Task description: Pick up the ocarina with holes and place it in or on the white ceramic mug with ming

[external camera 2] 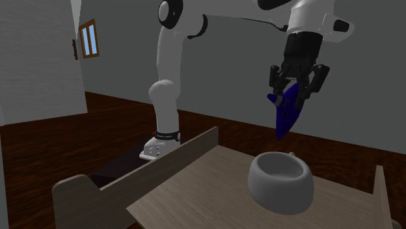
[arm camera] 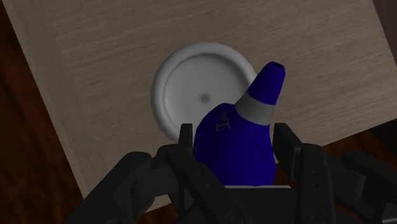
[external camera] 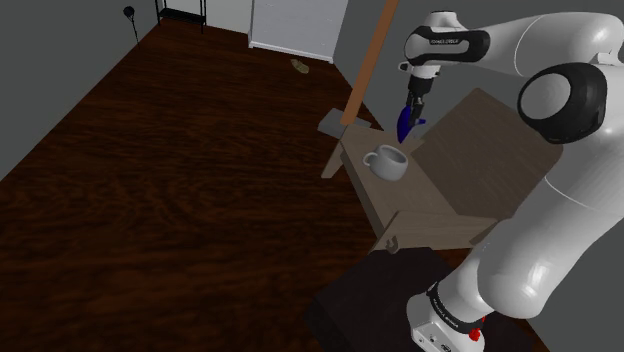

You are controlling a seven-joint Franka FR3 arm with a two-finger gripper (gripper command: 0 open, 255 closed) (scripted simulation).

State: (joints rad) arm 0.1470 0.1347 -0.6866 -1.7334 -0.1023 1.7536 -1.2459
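Black gripper [arm camera: 233,137] pinches a blue ocarina [arm camera: 229,156] with a grey band, narrow end pointing down, in the air above the white mug [arm camera: 191,83], which stands upright on the wooden table [arm camera: 95,51]; dark floor [external camera: 150,180] beyond.

Legible text, brands, numbers, signs: none.
Wrist link [external camera: 447,41]: one line of small lettering, too small to read.
Base band [external camera: 446,309]: pale lettering on black, unreadable; likewise in the second exterior view.
Ocarina [arm camera: 234,146]: faint pale mark on the blue body near the grey ring, not decipherable as text.
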